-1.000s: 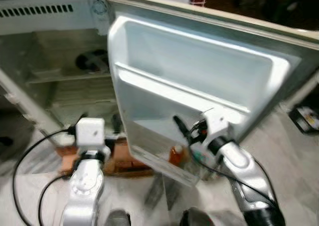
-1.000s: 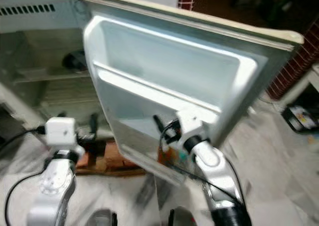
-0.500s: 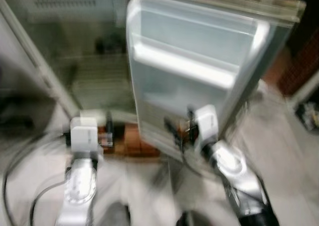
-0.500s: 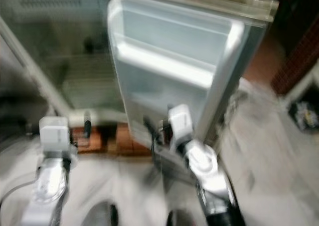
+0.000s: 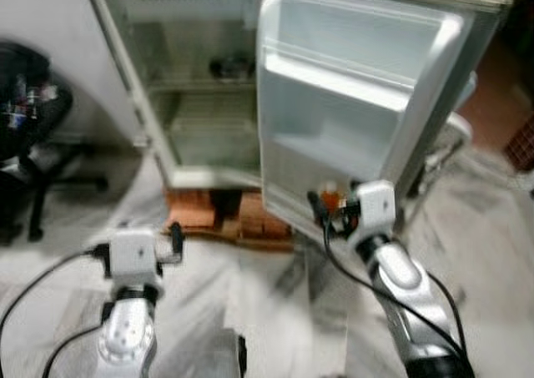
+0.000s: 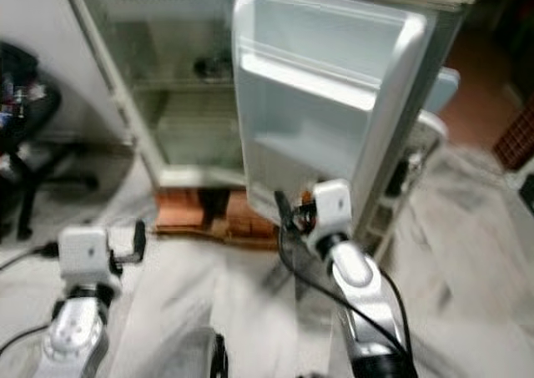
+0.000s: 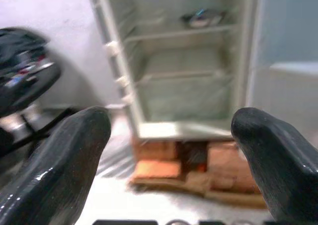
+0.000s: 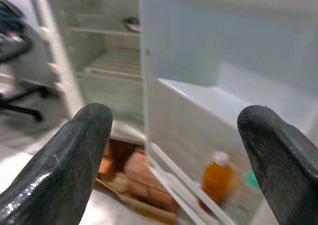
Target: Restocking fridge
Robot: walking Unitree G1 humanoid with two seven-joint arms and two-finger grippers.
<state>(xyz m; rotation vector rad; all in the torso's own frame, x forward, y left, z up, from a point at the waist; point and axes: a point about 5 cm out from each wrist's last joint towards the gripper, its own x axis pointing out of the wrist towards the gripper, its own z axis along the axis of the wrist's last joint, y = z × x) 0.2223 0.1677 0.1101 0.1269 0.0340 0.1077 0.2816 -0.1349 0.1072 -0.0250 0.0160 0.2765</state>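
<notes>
In the left eye view, the fridge [image 5: 179, 86] is standing open in the upper middle of the frame, resting on a low stack of bricks [image 5: 219, 218]. Its door [image 5: 350, 111] is swinging out toward the upper right. The right gripper [image 5: 321, 215] is reaching toward the door's bottom edge at centre right, where a spot of orange is showing. The left gripper [image 5: 171, 240] is hovering at lower left, over pale floor. A black chair [image 5: 29, 136] is sitting at the far left.

In the left wrist view, the left gripper's fingers [image 7: 54, 160] are spreading wide apart with nothing between them, framing the fridge's shelves; a dark object [image 7: 201, 17] is lying on the upper shelf.

In the right wrist view, the right gripper's fingers [image 8: 54, 170] are likewise gaping and grasping nothing. An orange bottle [image 8: 216, 178] is standing in the door's bottom rack, lower right of the frame.
</notes>
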